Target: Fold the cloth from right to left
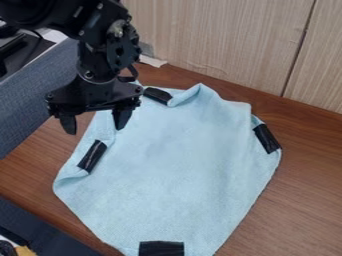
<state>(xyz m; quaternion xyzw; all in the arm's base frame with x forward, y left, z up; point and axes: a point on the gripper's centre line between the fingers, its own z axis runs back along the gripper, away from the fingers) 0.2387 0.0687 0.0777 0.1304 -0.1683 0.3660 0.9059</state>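
All black, my arm, top to bottom!
And what a look: I'm seeing smooth, rounded housings on the arm [83,22], round screws dotting the joints, a short pale mark up high, a dark cable [131,74] looping by the wrist, and below, my black gripper [95,128], broad crossbar, two stubby fingers narrowing to their tips!

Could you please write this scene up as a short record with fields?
cloth: light blue, mostly spread out, top edge rumpled
fold: not made
black patches: four along the cloth's edges, at top, right, left and bottom of the view
gripper: open, at the cloth's upper-left edge, holding nothing
surface: brown wooden table
behind: pale wood-grain panel
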